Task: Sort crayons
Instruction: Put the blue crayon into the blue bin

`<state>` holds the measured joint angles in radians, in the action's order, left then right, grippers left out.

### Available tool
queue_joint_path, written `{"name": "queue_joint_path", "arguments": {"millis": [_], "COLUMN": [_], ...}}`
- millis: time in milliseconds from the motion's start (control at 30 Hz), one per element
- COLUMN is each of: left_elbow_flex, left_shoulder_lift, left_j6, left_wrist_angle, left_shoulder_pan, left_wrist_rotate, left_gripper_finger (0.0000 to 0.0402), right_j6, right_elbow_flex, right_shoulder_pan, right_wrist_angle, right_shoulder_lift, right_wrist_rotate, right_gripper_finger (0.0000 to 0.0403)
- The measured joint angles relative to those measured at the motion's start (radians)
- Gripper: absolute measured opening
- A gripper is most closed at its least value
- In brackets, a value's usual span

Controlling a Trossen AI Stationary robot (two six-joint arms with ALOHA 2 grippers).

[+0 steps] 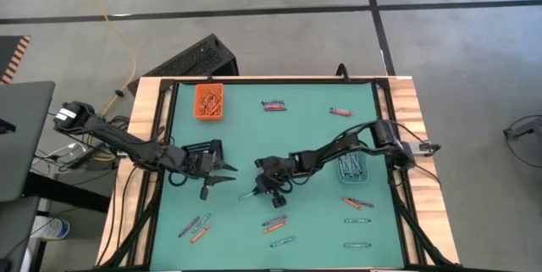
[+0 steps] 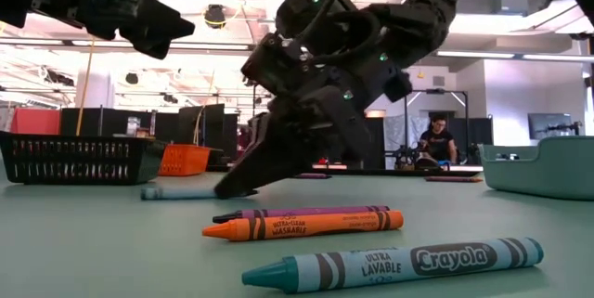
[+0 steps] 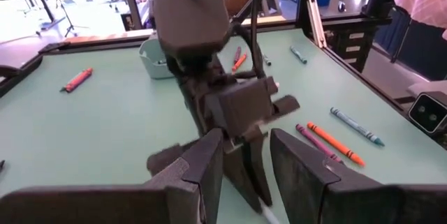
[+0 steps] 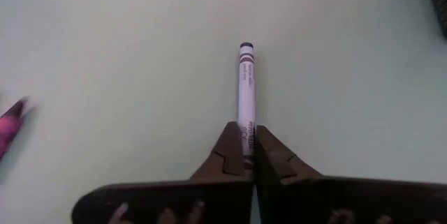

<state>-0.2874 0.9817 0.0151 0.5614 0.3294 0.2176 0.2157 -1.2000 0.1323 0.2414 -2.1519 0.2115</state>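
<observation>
Many crayons lie scattered flat on the green table (image 1: 254,136), among them a purple and an orange one (image 2: 306,222) and a teal one (image 2: 399,263) near the front. My right gripper (image 4: 251,147) is at the table's middle (image 1: 261,191), shut on a pale blue crayon (image 4: 246,84). That crayon shows lying on the table (image 2: 176,191) in the low view. My left gripper (image 3: 244,175) stands open left of it (image 1: 222,174), above the table, with nothing between its fingers. My right gripper pinches the pale blue crayon's near end (image 4: 246,123) between its two fingertips. The fingers slant down from the table's right side and lie along the crayon. The crayon points away from the gripper and lies flat on the table.
An orange tray (image 1: 210,101) with orange crayons stands at the far left. A black tray (image 1: 203,147) sits beside my left gripper. A pale tray (image 1: 351,168) with blue crayons is at the right. Loose crayons lie at the near left (image 1: 195,228), near middle (image 1: 275,224) and right (image 1: 356,202).
</observation>
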Motion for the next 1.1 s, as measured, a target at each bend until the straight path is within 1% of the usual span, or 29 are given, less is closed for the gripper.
{"name": "queue_joint_path", "arguments": {"millis": [67,167,233,300,433,567,733,867,967,1100], "left_elbow_flex": [0.000,0.000,0.000,0.000,0.000,0.000,0.000,0.000,0.000,0.000], "left_shoulder_lift": [0.000,0.000,0.000,0.000,0.000,0.000,0.000,0.000,0.000,0.000], "left_j6": [-0.004,-0.021,-0.033,-0.041,-0.043,-0.046,-0.055,-0.054,-0.054,-0.055], "left_wrist_angle": [-0.007,-0.020,-0.036,-0.049,-0.050,-0.049,-0.049,-0.048,-0.048,-0.049], "left_shoulder_pan": [0.000,0.000,0.000,0.000,0.000,0.000,0.000,0.000,0.000,0.000], "left_wrist_rotate": [0.000,0.004,0.005,0.006,0.007,0.007,0.007,0.008,0.016,0.025], "left_gripper_finger": [0.0110,0.0110,0.0110,0.0110,0.0110,0.0110,0.0110,0.0110,0.0110,0.0110], "right_j6": [0.000,-0.001,-0.002,-0.017,-0.083,-0.200,-0.427,-0.691,-0.938,-1.290], "right_elbow_flex": [0.000,0.003,0.002,0.000,0.000,-0.001,0.000,0.000,-0.001,-0.001], "right_shoulder_pan": [0.005,0.024,0.047,0.078,0.158,0.244,0.343,0.407,0.441,0.458], "right_wrist_angle": [-0.043,-0.167,-0.281,-0.394,-0.594,-0.774,-1.002,-1.215,-1.380,-1.596], "right_shoulder_lift": [0.033,0.112,0.182,0.255,0.383,0.498,0.597,0.647,0.665,0.665], "right_wrist_rotate": [-0.001,-0.005,-0.029,-0.094,-0.261,-0.409,-0.578,-0.675,-0.704,-0.701], "right_gripper_finger": [0.0007,0.0003,0.0003,0.0003,0.0003,0.0003,0.0002,0.0002,0.0002,0.0002]}}
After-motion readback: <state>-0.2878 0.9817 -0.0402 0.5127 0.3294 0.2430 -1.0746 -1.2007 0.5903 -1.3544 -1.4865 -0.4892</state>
